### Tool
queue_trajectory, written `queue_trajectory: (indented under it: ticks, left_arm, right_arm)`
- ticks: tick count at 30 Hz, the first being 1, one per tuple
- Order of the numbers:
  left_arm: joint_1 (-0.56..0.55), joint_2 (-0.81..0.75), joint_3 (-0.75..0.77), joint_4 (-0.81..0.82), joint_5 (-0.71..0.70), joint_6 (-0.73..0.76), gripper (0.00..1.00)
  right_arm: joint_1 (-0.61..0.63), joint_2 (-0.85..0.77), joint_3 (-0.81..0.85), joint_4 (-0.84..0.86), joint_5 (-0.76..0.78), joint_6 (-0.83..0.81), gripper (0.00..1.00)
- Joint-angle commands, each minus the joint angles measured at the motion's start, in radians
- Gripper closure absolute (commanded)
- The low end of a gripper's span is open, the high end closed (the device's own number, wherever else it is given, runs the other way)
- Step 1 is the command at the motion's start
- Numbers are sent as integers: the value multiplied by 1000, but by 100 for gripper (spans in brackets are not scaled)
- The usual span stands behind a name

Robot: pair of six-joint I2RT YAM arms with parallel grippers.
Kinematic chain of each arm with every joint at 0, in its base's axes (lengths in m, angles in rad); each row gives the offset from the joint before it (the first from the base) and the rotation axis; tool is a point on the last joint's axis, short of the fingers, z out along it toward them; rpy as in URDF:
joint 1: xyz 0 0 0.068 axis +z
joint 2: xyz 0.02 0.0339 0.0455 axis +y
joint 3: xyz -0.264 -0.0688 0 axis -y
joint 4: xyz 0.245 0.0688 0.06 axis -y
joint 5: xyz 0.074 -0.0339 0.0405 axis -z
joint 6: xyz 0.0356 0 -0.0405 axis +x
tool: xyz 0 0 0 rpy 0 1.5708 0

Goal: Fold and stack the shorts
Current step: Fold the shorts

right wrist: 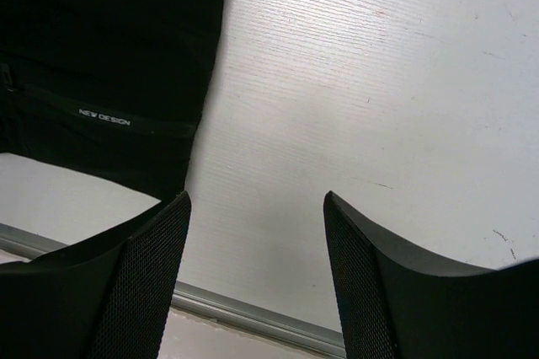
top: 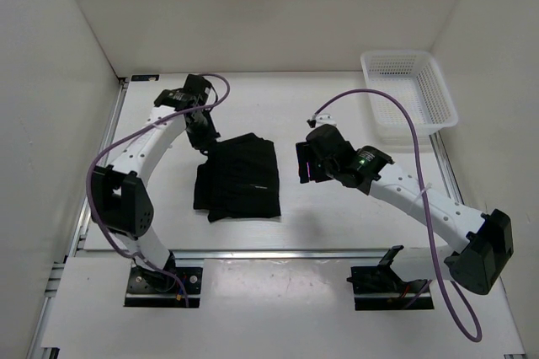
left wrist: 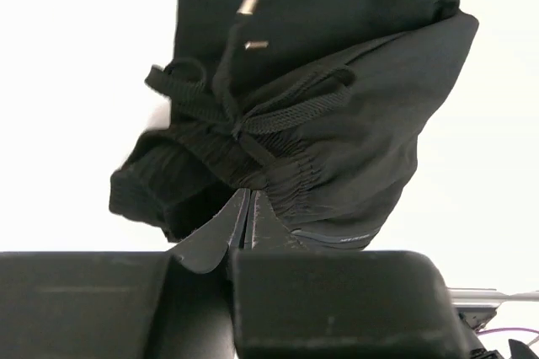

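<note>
1. Top external view: the black shorts (top: pixel 244 178) lie flat on the table (top: pixel 337 207), well to the left of the white mesh basket (top: pixel 438 93) and nearer the arm bases than it is. They look like a rough, uneven shape, but I'd guess one fold is already in.
2. The left gripper (left wrist: pixel 244 207) is at the corner of the shorts farthest from the basket. Its jaws are pinched tight on a bit of the gathered waistband, right under the knotted drawstring (left wrist: pixel 227 110).
3. The right gripper (right wrist: pixel 257 199) hangs just off the basket-side edge of the shorts, over bare table. Its jaws are spread fairly wide with nothing between them.
4. My read is that this is the start of the next fold. The left arm needs to lift that corner and carry it over. The right probably has to drop onto the basket-side corner and grab too, or the cloth goes over crooked.
5. Hard to tell:
   - How many layers the left jaws have caught, since the fabric bunches and hides that.
   - Whether a stack exists anywhere; I see none.
   - What's in the basket, as its inside is too small to read.
   - The right wrist shows only a strip of shorts with a "NEW DESIGN" label (right wrist: pixel 104 117).
</note>
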Motion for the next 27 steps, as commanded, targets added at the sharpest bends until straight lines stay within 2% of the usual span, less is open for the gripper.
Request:
queue_trajectory:
  ticks: [1,5,9,10,13,14,17,18,21,23,24,26,27]
  left_arm:
    - [34,-90,-62,-10,-30,-25,90]
    - [101,-45,-128,45,-30,9,90]
    - [244,54,-137,91,-30,41,88]
    - [262,74,-137,105,-18,69,76]
    - [292,155,-99,82,28,101,67]
    - [292,145,-90,72,29,115,54]
    - [292,32,-80,44,4,115,28]
    - [292,-2,-80,35,4,115,15]
    - [279,-106,-80,12,16,115,13]
    - [240,-145,-115,1,16,115,37]
    - [224,-177,-135,1,28,104,55]
    - [180,-203,-207,33,53,92,90]
    - [166,-217,-232,48,86,78,90]
  right_arm:
    - [-5,-29,-1,4,2,6,31]
    - [-5,-20,-1,4,-7,6,31]
    - [-5,-20,-10,4,-7,6,31]
    - [-5,-20,-19,4,-7,6,31]
    - [-5,-20,-28,-6,-7,15,29]
    - [-5,-20,-28,-6,-7,15,28]
    - [-5,-20,-28,-6,-7,24,26]
    - [-5,-20,-28,-6,-7,24,26]
    - [-5,11,-15,5,-51,24,28]
    - [-5,34,-1,28,-85,13,33]
    - [-5,61,16,37,-103,13,40]
    - [6,95,39,72,-184,13,45]
    - [6,133,50,88,-226,4,44]
